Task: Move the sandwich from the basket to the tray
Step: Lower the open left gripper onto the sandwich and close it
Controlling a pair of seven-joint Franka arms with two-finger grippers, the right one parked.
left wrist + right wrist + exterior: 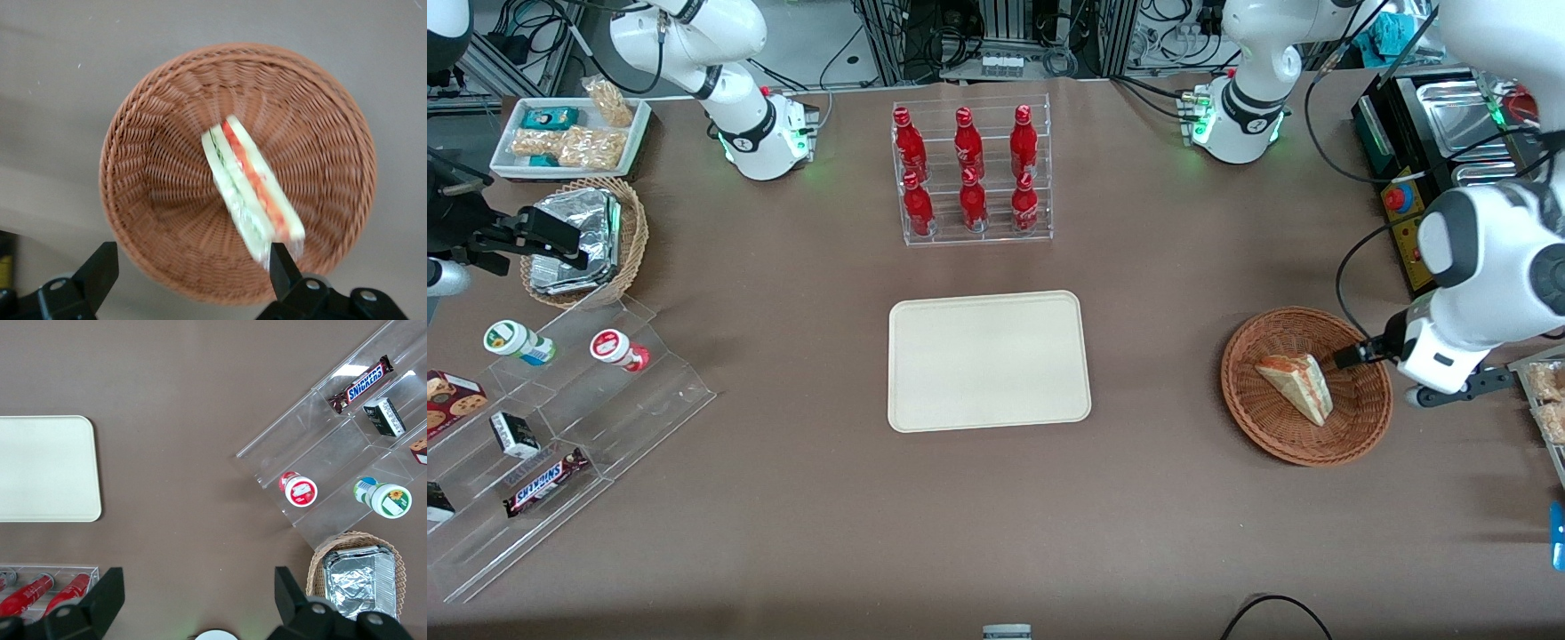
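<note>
The sandwich (1298, 387), a pale bread wedge with red-orange and green filling, lies in the reddish-brown wicker basket (1276, 443) toward the working arm's end of the table. In the left wrist view the sandwich (252, 193) rests in the middle of the basket (143, 200). My left gripper (1353, 355) hovers over the basket. The gripper (190, 270) is open and holds nothing; both fingertips are well above the sandwich. The cream tray (989, 360) lies flat and bare at the table's middle.
A clear rack of red bottles (971, 173) stands farther from the front camera than the tray. Toward the parked arm's end are a tan basket of foil packets (587, 240), a white snack tray (569, 133) and a clear stepped shelf (560, 427). A metal appliance (1449, 133) sits near the working arm.
</note>
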